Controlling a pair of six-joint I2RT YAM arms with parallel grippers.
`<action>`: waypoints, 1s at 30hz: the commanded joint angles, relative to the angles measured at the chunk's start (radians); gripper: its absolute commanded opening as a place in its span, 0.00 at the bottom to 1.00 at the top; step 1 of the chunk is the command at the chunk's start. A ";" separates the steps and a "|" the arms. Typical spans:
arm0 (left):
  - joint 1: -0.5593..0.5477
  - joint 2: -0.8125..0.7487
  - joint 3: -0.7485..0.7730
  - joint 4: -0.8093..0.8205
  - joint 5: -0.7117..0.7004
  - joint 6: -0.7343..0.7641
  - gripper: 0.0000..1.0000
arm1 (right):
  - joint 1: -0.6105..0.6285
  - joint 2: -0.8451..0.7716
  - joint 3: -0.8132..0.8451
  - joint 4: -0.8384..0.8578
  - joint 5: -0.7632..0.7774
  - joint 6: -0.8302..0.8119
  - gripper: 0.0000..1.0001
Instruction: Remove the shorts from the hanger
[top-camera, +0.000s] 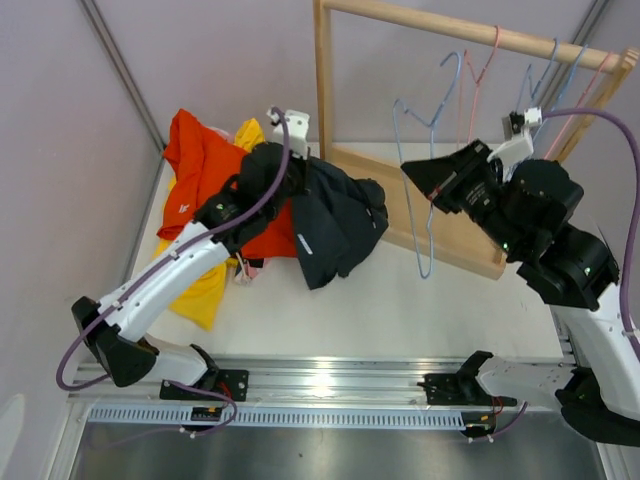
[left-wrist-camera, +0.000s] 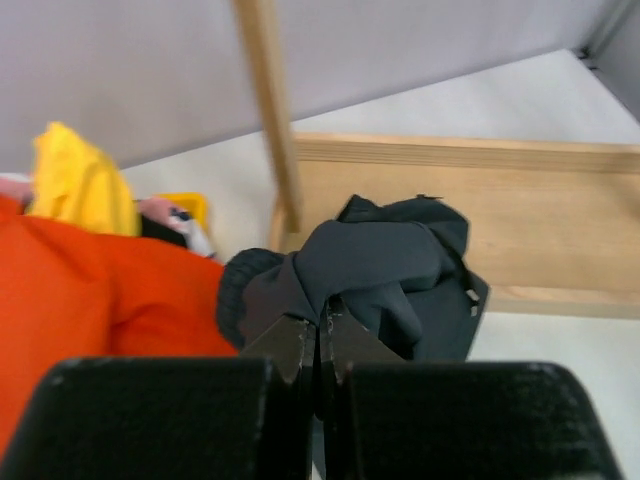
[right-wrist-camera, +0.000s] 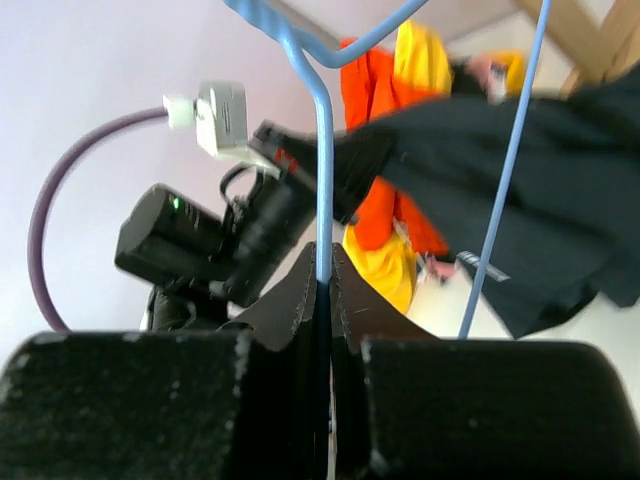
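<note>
The dark slate grey shorts hang crumpled in the air in front of the rack's base. My left gripper is shut on a fold of them, jaws pinched at the cloth. Orange-red shorts, yellow shorts and a bit of pink cloth lie piled to the left. My right gripper is shut on the wire of a bare blue hanger, seen up close in the right wrist view. No plain black pair is told apart.
A wooden rack stands at the back, its rail carrying several bare pink and blue wire hangers. Its flat wooden base lies right behind the grey shorts. Grey walls close the left side and the back.
</note>
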 joint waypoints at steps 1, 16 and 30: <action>0.137 -0.084 0.171 -0.068 0.049 0.046 0.00 | -0.033 0.079 0.151 0.054 0.078 -0.138 0.00; 0.618 0.427 0.962 -0.320 0.245 -0.020 0.00 | -0.271 0.255 0.275 0.116 -0.076 -0.166 0.00; 0.592 0.188 0.238 -0.311 0.188 -0.192 0.99 | -0.425 0.516 0.490 0.188 -0.237 -0.139 0.00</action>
